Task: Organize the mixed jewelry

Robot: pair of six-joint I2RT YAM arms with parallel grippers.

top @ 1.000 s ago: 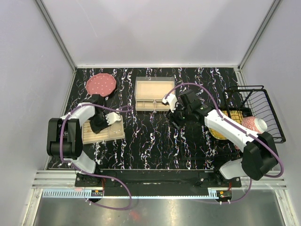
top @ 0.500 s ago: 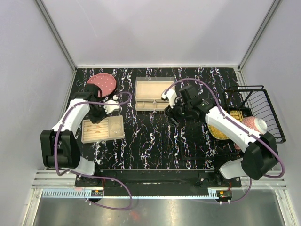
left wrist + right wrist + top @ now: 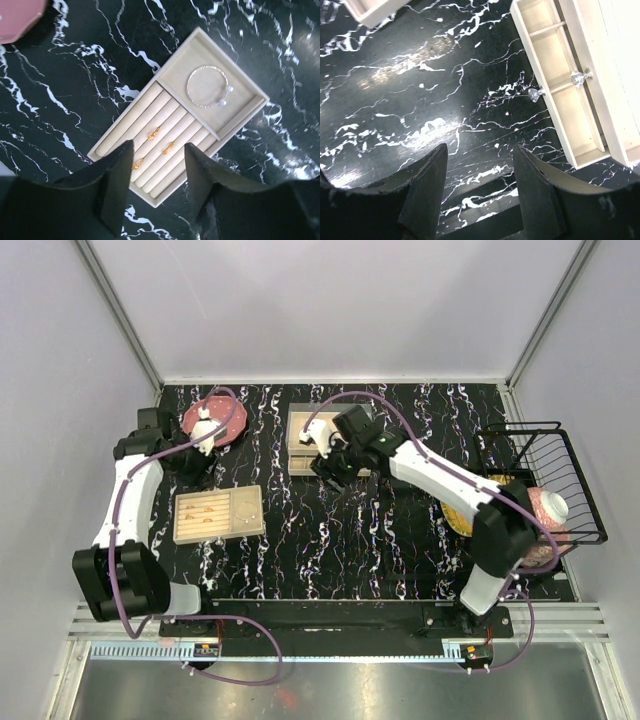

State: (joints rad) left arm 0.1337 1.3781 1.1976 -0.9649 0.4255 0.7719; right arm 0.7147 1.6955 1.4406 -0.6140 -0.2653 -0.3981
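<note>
You have the left gripper hanging over the left side of the black tabletop, its fingers apart and nothing between them. From its wrist camera you look down on the beige tray. Three small orange-gold pieces sit in the grooves of the tray's ridged section. A silvery hoop lies alone in the square compartment beside them.

The pink plate lies at the far left, just beyond the tray, and in the top view your left wrist overlaps its near edge. Your right gripper is spread as well and holds nothing. It hangs over bare tabletop just in front of the pale drawer box. One drawer of that box stands pulled out, with a crystal knob on its front. The right arm stretches across the middle of the table. The wire basket stands at the far right, well apart from both grippers.

A second ago the left gripper was right over the tray; it has since moved up and toward the plate. The right gripper has swung left, from the right end of the drawer box to its near front.
</note>
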